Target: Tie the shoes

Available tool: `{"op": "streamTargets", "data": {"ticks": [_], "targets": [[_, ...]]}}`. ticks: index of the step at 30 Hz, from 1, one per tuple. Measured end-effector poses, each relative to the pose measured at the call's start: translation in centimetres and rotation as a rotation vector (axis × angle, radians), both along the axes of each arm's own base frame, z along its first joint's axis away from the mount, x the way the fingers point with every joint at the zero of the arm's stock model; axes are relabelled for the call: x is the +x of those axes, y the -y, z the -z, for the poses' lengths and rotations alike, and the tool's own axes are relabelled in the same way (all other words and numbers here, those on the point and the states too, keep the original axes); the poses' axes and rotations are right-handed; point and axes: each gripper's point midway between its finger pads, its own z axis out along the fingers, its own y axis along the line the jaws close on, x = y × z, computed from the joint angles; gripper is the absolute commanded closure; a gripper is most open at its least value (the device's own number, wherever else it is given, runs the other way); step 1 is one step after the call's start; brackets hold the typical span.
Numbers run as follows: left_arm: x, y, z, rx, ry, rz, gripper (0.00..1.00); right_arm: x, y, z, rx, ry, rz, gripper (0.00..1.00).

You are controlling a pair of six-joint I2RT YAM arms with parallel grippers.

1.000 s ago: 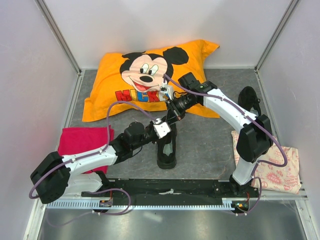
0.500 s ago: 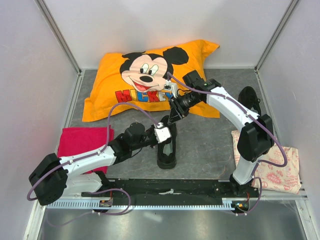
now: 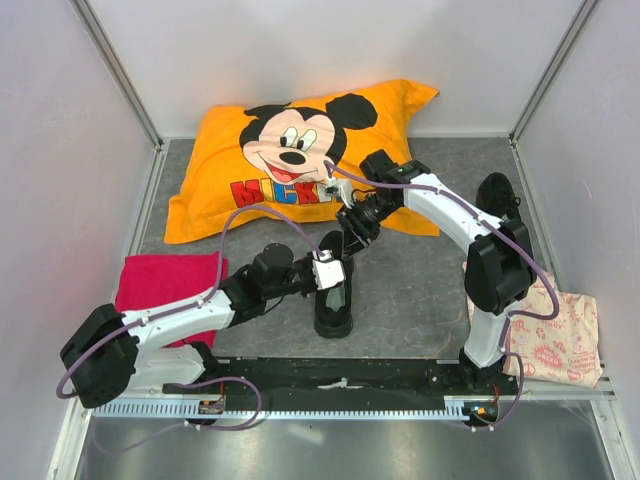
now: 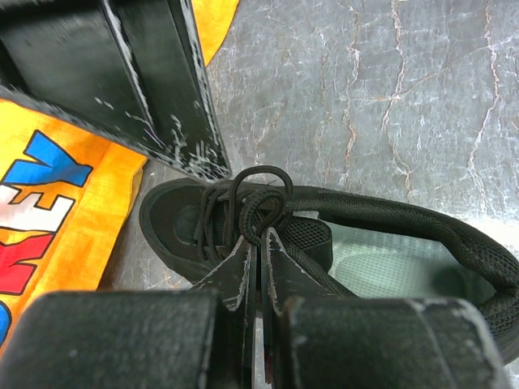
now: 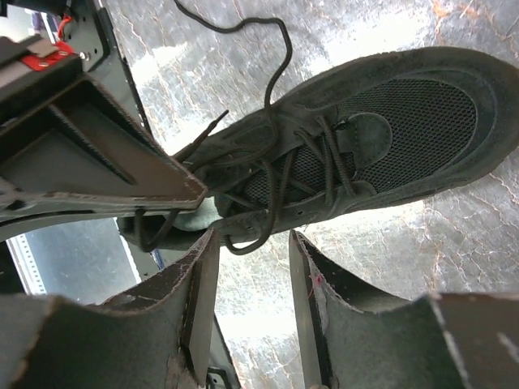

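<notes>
Along the near edge of the grey marbled table [image 3: 420, 290] runs a black mounting rail [image 3: 340, 377] carrying both arm bases. Just beyond it, a red towel [image 3: 160, 280] lies at the left and a pale patterned cloth [image 3: 565, 345] at the right.

Between them, near the middle of the table, stands one black shoe [image 3: 334, 305], heel toward the rail and toe pointing away. Its opening faces up, and the left wrist view shows the pale insole [image 4: 381, 267].

The left gripper [image 4: 259, 240] reaches in over the tongue. Its jaws are pressed together, and a strand of the thin black laces [image 4: 258, 212] appears to be pinched right at the tips.

The right gripper [image 5: 253, 235] hangs above the toe end of the same shoe. Its fingers [image 5: 199, 284] stand partly apart and clamp nothing. A slack loop of lace dangles in the gap between them, and another loose end trails over the table past the shoe.

Farther back at the right, a second shoe [image 3: 497, 198] sits well apart from the first. An orange Mickey Mouse pillow [image 3: 290, 150] lies against the back wall.
</notes>
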Motion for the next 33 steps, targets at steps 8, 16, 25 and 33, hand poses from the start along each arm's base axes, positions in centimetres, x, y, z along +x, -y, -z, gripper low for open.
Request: {"op": "streamTargets", "data": {"ticks": [8, 16, 25, 33], "targets": [[0.2, 0.2, 0.1, 0.013, 0.004, 0.005, 0.98, 0.0, 0.0, 1.6, -0.024, -0.033, -0.015, 0.59], [0.2, 0.0, 0.6, 0.042, -0.003, 0.009, 0.99, -0.9, 0.2, 2.1, -0.027, -0.077, -0.039, 0.99], [0.2, -0.2, 0.6, 0.073, -0.03, 0.006, 0.98, -1.5, 0.3, 1.3, 0.006, -0.116, -0.051, 1.0], [0.1, 0.2, 0.6, 0.102, -0.105, 0.015, 0.99, -0.8, -0.1, 0.0, 0.063, -0.113, -0.005, 1.0]]}}
